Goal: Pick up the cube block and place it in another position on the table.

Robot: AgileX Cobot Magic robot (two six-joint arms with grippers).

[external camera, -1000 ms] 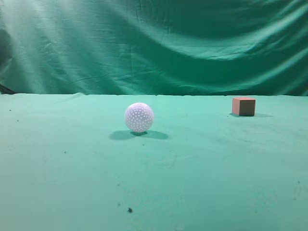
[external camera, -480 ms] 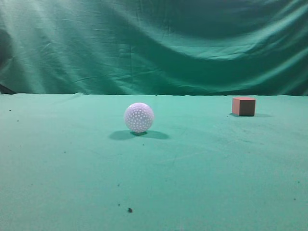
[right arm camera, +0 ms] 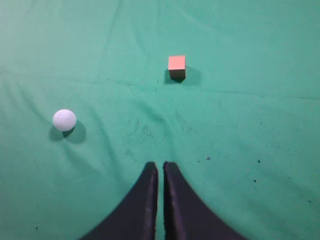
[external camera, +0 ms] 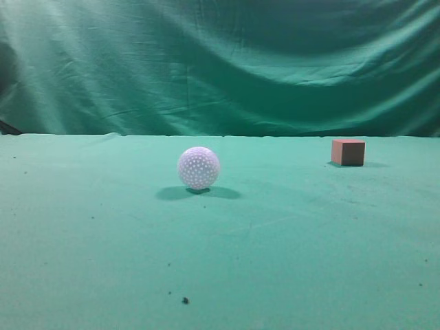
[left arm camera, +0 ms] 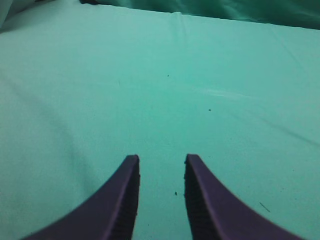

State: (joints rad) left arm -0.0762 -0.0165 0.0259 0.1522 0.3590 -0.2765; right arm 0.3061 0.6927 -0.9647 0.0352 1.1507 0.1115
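The cube block (external camera: 348,152) is small and reddish-brown and stands on the green table (external camera: 289,234) at the far right. In the right wrist view the cube block (right arm camera: 176,66) shows a pink top, well ahead of my right gripper (right arm camera: 160,167), which is shut and empty above the cloth. My left gripper (left arm camera: 161,161) is open and empty over bare cloth (left arm camera: 165,100). The cube does not show in the left wrist view. Neither gripper shows in the exterior view.
A white dimpled ball (external camera: 199,168) rests near the table's middle, left of the cube; it also shows in the right wrist view (right arm camera: 64,120). A draped green curtain (external camera: 220,62) hangs behind the table. Dark specks dot the cloth.
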